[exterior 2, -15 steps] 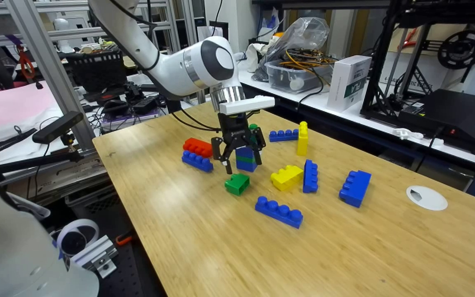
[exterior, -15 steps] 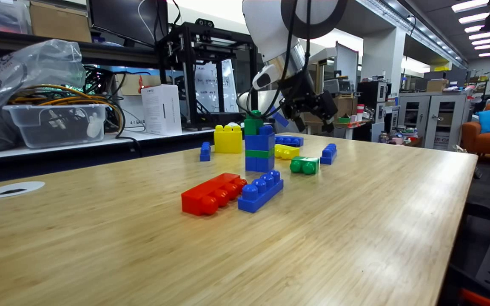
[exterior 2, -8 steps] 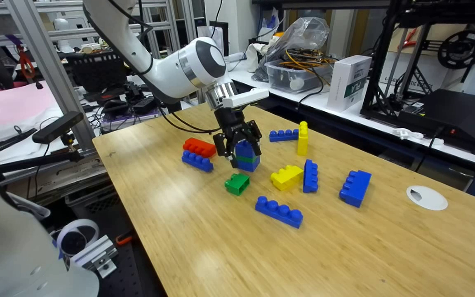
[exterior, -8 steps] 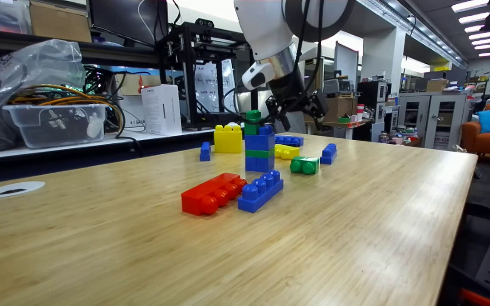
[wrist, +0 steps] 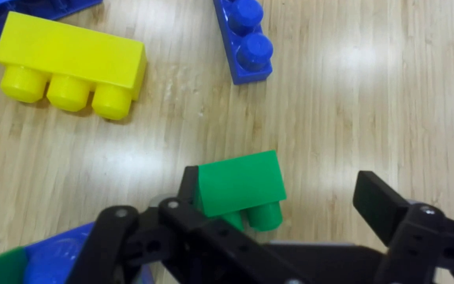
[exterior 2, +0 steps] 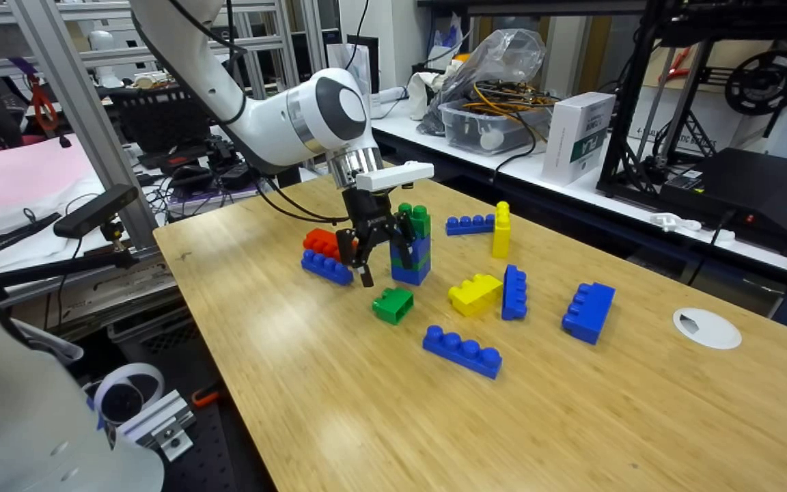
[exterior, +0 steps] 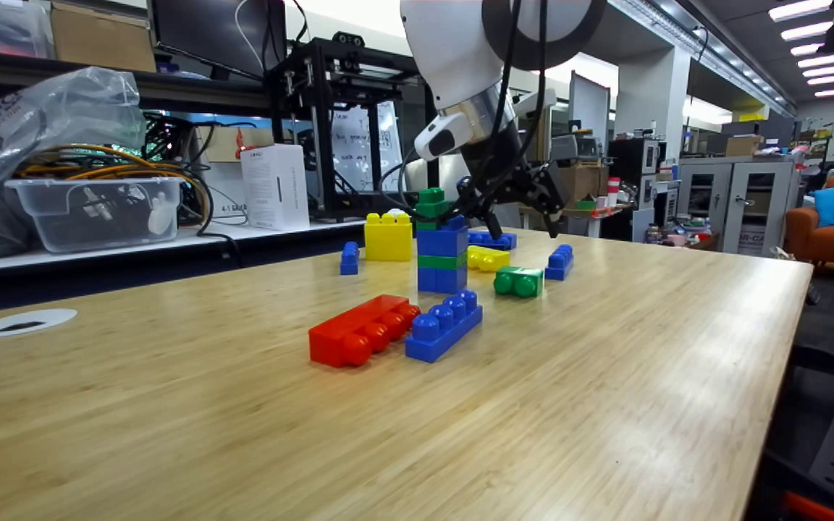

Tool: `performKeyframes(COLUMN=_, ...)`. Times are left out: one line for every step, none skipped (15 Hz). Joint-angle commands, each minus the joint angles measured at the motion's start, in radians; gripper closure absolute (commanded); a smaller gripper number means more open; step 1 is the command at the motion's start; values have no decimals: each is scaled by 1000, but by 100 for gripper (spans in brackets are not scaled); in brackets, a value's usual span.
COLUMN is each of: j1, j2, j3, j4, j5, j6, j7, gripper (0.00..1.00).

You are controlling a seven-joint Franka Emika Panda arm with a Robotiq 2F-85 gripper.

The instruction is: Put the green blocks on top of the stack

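Note:
A green block [exterior 2: 393, 305] lies on its side on the table, its studs pointing sideways; it shows in both exterior views and in the wrist view. Beside it the stack [exterior: 441, 271] stands upright, blue and green layers with a green block [exterior 2: 419, 220] on top. At the lower left of the wrist view a part of the stack [wrist: 55, 252] appears. My gripper [exterior 2: 387, 268] hangs above the table near the stack, its jaws wide apart and nothing held. In the wrist view the green block [wrist: 242, 183] is below the jaws, nearer the left finger, which partly covers it.
A red brick [exterior: 363, 329] and a blue brick [exterior: 444, 329] lie side by side. Several more blue bricks [exterior 2: 462, 350] and a yellow brick [exterior 2: 475, 294] lie around the green block. A yellow block [exterior: 388, 239] stands behind the stack. Arm cables [exterior: 511, 159] loop close to the stack's top.
My open gripper has shifted, lastly lower and away from the stack, uncovering the stack's green top in an exterior view. The bricks have stayed where they were.

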Motion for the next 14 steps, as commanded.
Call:
performKeyframes(j1=-8, j2=-22, j3=-3, j4=-44, j5=12, j6=57, j7=-9, gripper=0)
performKeyframes(j1=-7, j2=-20, j3=-3, j4=-50, j5=7, j6=69, j7=-4, gripper=0)
performKeyframes(j1=-9, j2=-20, j3=-5, j4=-60, j5=2, j6=89, j7=-6, gripper=0)
performKeyframes(j1=-9, j2=-19, j3=-7, j4=-67, j5=-2, j6=106, j7=-2, gripper=0)
performKeyframes(j1=-12, j2=-19, j3=-9, j4=-77, j5=-6, j6=129, j7=-9, gripper=0)
performKeyframes(j1=-14, j2=-19, j3=-13, j4=-87, j5=-12, j6=153, j7=-7, gripper=0)
performKeyframes(j1=-14, j2=-19, j3=-17, j4=-96, j5=-24, j6=174, j7=1, gripper=0)
performKeyframes(j1=-15, j2=-19, j3=-22, j4=-105, j5=-36, j6=198, j7=3, gripper=0)
performKeyframes(j1=-16, j2=-19, j3=-26, j4=-111, j5=-47, j6=215, j7=5, gripper=0)
performKeyframes(j1=-17, j2=-17, j3=-33, j4=-119, j5=-67, j6=235, j7=12, gripper=0)
performKeyframes(j1=-18, j2=-17, j3=-37, j4=-124, j5=-81, j6=249, j7=15, gripper=0)
performKeyframes(j1=-19, j2=-16, j3=-43, j4=-129, j5=-101, j6=266, j7=21, gripper=0)
performKeyframes(j1=-20, j2=-16, j3=-47, j4=-134, j5=-119, j6=277, j7=25, gripper=0)
performKeyframes(j1=-22, j2=-14, j3=-51, j4=-138, j5=-135, j6=291, j7=28, gripper=0)
